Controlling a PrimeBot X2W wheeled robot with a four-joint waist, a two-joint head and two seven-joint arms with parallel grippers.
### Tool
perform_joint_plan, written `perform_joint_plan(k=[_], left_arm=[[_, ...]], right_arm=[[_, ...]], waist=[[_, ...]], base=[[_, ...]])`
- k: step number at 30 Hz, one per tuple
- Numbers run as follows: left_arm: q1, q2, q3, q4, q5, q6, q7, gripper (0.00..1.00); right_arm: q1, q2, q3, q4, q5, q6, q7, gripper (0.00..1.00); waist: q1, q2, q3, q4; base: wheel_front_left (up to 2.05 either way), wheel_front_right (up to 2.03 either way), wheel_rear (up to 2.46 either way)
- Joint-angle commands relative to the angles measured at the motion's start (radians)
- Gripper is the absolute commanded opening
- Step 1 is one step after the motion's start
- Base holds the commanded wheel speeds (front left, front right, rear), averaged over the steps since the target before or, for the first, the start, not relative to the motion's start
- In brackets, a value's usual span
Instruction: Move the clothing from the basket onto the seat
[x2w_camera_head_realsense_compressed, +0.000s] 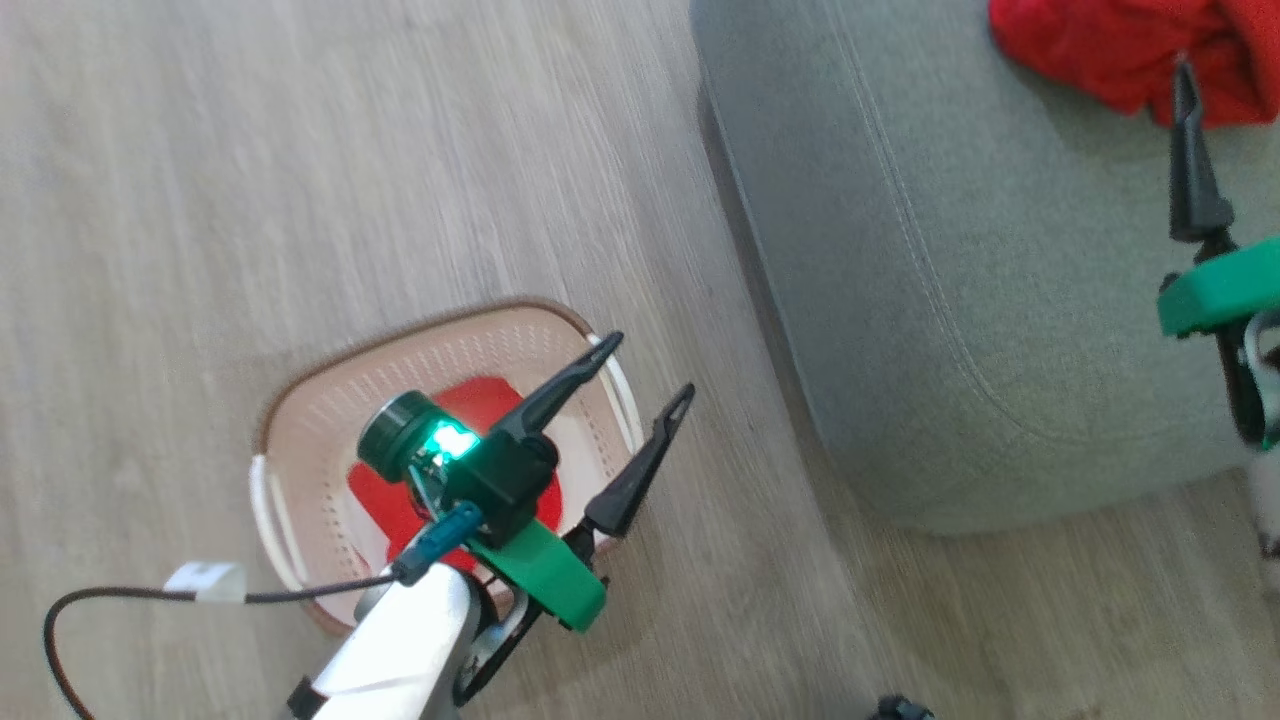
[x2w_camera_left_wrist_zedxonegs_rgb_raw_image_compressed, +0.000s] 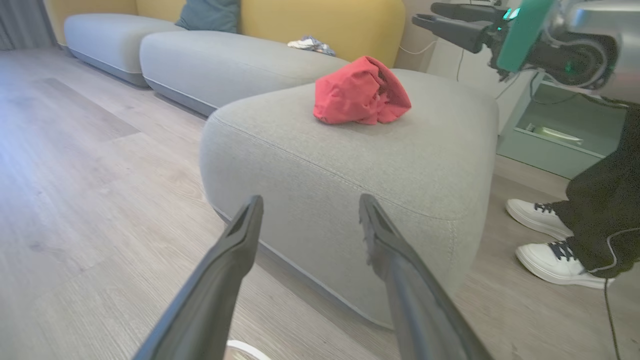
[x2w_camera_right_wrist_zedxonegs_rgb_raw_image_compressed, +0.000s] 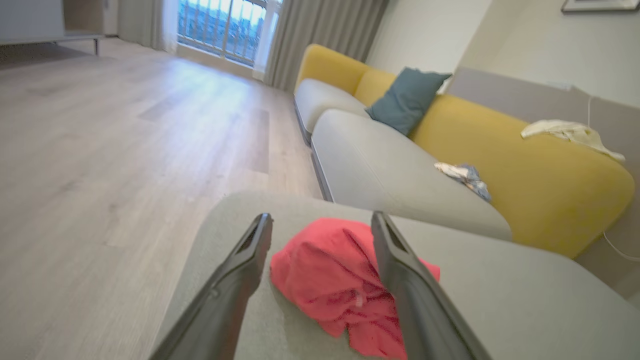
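Note:
The cream basket (x2w_camera_head_realsense_compressed: 300, 440) stands on the wood floor with red clothing (x2w_camera_head_realsense_compressed: 385, 495) lying inside it, partly hidden by my left wrist. Above the basket's right rim my left gripper (x2w_camera_head_realsense_compressed: 650, 365) is open and empty; its fingers (x2w_camera_left_wrist_zedxonegs_rgb_raw_image_compressed: 235, 260) point toward the grey-green seat (x2w_camera_left_wrist_zedxonegs_rgb_raw_image_compressed: 350, 165). A second red garment (x2w_camera_head_realsense_compressed: 1100, 50) lies crumpled on top of the seat (x2w_camera_head_realsense_compressed: 900, 300). My right gripper (x2w_camera_right_wrist_zedxonegs_rgb_raw_image_compressed: 321, 216) hovers open well above and to one side of that garment (x2w_camera_right_wrist_zedxonegs_rgb_raw_image_compressed: 325, 275), its fingers apart from it. That gripper (x2w_camera_left_wrist_zedxonegs_rgb_raw_image_compressed: 425, 12) also appears high at the right in the left wrist view.
A yellow sofa (x2w_camera_right_wrist_zedxonegs_rgb_raw_image_compressed: 500, 150) with grey cushions, a teal pillow (x2w_camera_right_wrist_zedxonegs_rgb_raw_image_compressed: 407, 97) and loose cloths stands behind the seat. A person's white shoes (x2w_camera_left_wrist_zedxonegs_rgb_raw_image_compressed: 550, 260) and dark trouser leg are on the floor right of the seat. A black cable (x2w_camera_head_realsense_compressed: 120, 600) trails from my left arm.

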Motion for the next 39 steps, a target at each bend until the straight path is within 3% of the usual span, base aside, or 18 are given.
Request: perform_joint_plan(k=[1, 7, 14, 23, 33, 39], left_arm=[[0.002, -0.015, 0.051, -0.028, -0.004, -0.001, -0.005, 1.0], [0.026, -0.042, 0.1, -0.024, 0.005, -0.001, -0.005, 1.0], [0.064, -0.064, 0.2, -0.021, 0.022, 0.009, -0.005, 1.0], [0.109, -0.081, 0.363, -0.03, -0.015, 0.099, -0.005, 1.0], [0.16, -0.081, 0.422, -0.006, -0.026, 0.175, -0.005, 1.0], [0.195, -0.081, 0.416, 0.01, -0.031, 0.183, -0.005, 1.0]], right_arm=[[0.039, -0.035, 0.026, -0.086, 0.019, 0.0, -0.005, 1.0], [0.16, -0.012, 0.036, -0.316, 0.09, 0.0, -0.005, 1.0], [0.257, 0.04, 0.043, -0.435, 0.117, 0.0, -0.005, 1.0], [0.366, 0.149, 0.046, -0.472, 0.08, 0.0, -0.005, 1.0], [0.474, 0.21, 0.062, -0.415, 0.04, 0.0, -0.005, 1.0], [0.539, 0.248, 0.019, -0.388, 0.025, 0.0, -0.005, 1.0]], waist=[[0.0002, -0.0001, -0.065, 0.046], [0.0002, -0.0001, -0.131, 0.121], [0.0002, -0.0001, -0.187, 0.193], [0.0002, -0.0001, -0.243, 0.289], [0.0002, -0.0001, -0.287, 0.356], [0.0002, -0.0001, -0.303, 0.377]], base=[[0.0, 0.0, 0.0], [0.0, 0.0, 0.0], [0.0, 0.0, 0.0], [0.0, 0.0, 0.0], [0.0, 0.0, 0.0], [0.0, 0.0, 0.0]])
